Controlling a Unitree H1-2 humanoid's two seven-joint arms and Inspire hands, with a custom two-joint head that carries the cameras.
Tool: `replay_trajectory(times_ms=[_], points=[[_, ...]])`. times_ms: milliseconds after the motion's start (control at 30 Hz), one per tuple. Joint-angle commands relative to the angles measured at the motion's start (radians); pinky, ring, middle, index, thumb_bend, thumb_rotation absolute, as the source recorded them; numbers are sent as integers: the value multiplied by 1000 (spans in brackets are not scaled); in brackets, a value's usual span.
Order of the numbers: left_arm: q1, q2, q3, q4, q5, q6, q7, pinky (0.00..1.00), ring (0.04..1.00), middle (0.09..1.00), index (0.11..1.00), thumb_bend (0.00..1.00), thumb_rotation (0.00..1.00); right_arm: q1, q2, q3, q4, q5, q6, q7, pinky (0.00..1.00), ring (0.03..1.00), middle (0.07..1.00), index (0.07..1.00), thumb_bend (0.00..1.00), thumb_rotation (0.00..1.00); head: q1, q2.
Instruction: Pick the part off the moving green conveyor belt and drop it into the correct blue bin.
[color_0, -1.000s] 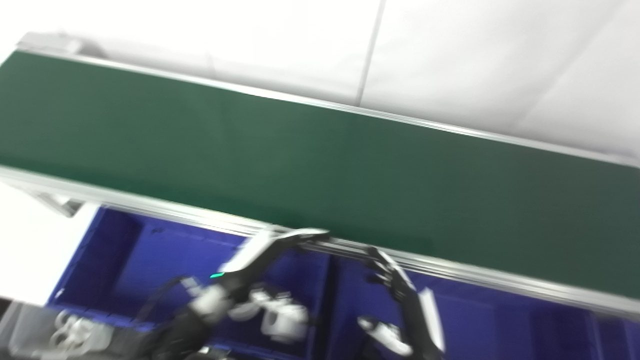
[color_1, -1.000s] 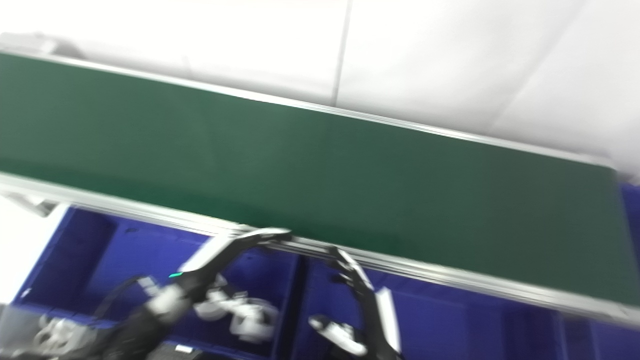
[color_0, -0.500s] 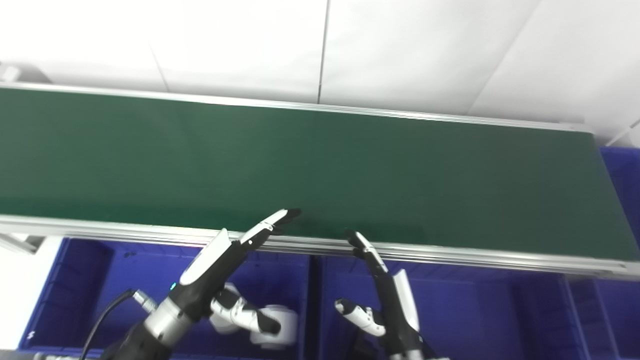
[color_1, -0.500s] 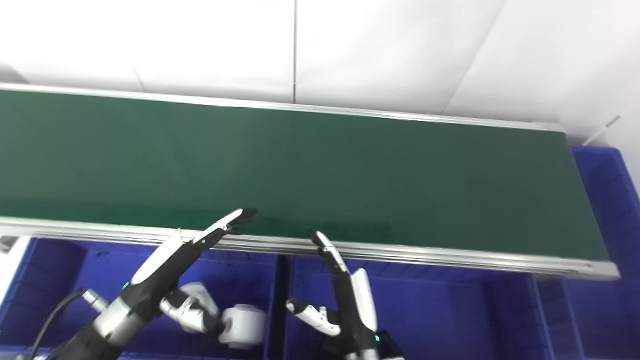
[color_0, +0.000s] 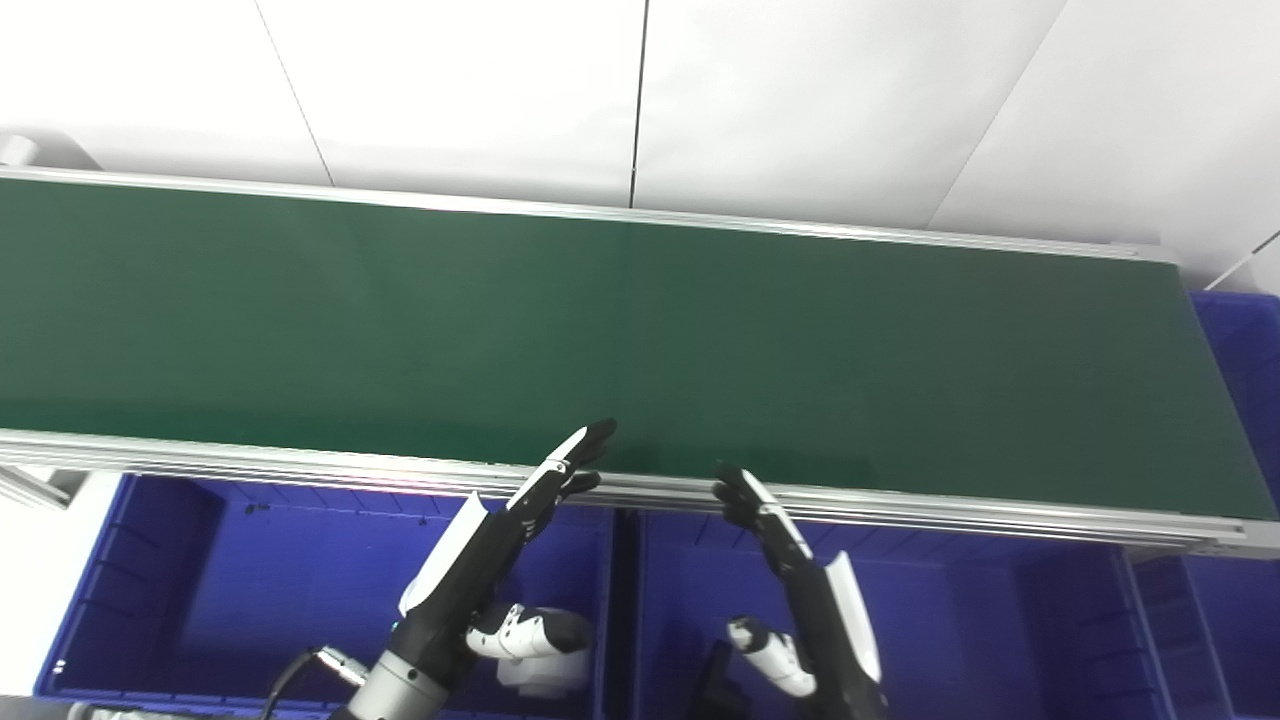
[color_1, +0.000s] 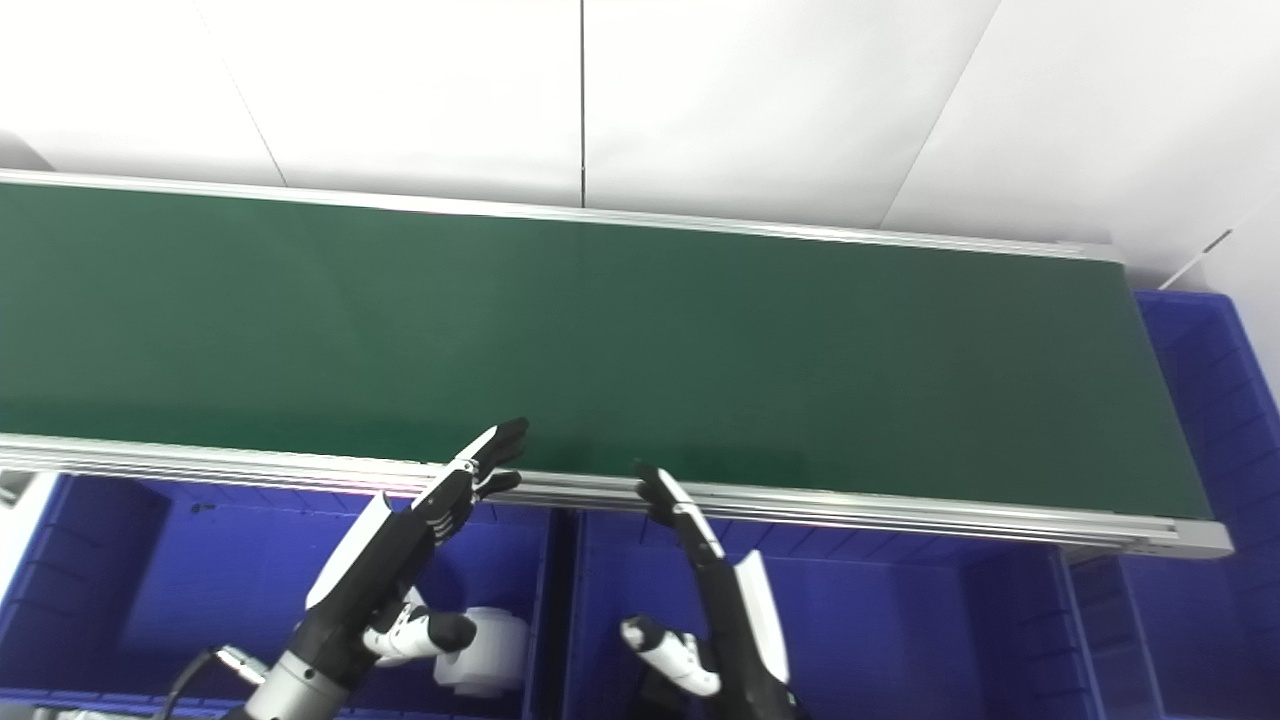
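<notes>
The green conveyor belt (color_0: 640, 330) runs across the view with no part showing on it. My left hand (color_0: 480, 560) is open, held over the left blue bin (color_0: 200, 580), its fingertips (color_0: 590, 445) reaching the belt's near rail. My right hand (color_0: 810, 600) is open over the middle blue bin (color_0: 960, 620), fingers pointing up at the rail. A white cylindrical part (color_1: 485, 650) lies in the left bin just under my left hand's thumb; the hand is not closed on it.
The belt's aluminium near rail (color_0: 300, 462) runs above the bins. A divider wall (color_0: 620, 600) separates the left and middle bins. Another blue bin (color_1: 1210, 380) stands at the belt's right end. White wall panels lie behind.
The camera swung and levelled, so the whole picture shifted and sharpened. Both hands stay open near the rail; the white part sits in the left bin below the left hand.
</notes>
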Motion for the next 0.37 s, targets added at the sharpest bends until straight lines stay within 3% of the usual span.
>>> replay_trajectory(times_ms=[0, 33, 100, 167, 333], points=[[-28, -9, 7, -29, -10, 11, 6, 943, 998, 1000, 987, 861, 826, -1, 19, 11, -59, 4, 16, 22, 775, 832, 874, 880, 844, 964, -45, 23], [-32, -10, 10, -34, -11, 24, 4, 954, 1000, 1000, 994, 871, 832, -3, 23, 14, -66, 3, 26, 29, 769, 829, 874, 878, 846, 962, -45, 23], [-46, 4, 21, -49, -35, 57, -9, 986, 1000, 1000, 999, 874, 841, -13, 47, 28, -84, -9, 60, 45, 763, 830, 874, 873, 844, 949, -138, 51], [-55, 23, 33, -51, -62, 73, -20, 997, 1000, 1000, 1000, 869, 845, -23, 70, 42, -86, -32, 82, 50, 759, 832, 873, 870, 842, 945, -194, 41], [-66, 73, 49, -45, -89, 75, -51, 995, 1000, 1000, 1000, 880, 867, -43, 115, 63, -42, -53, 74, 43, 735, 819, 874, 860, 825, 915, -238, 27]])
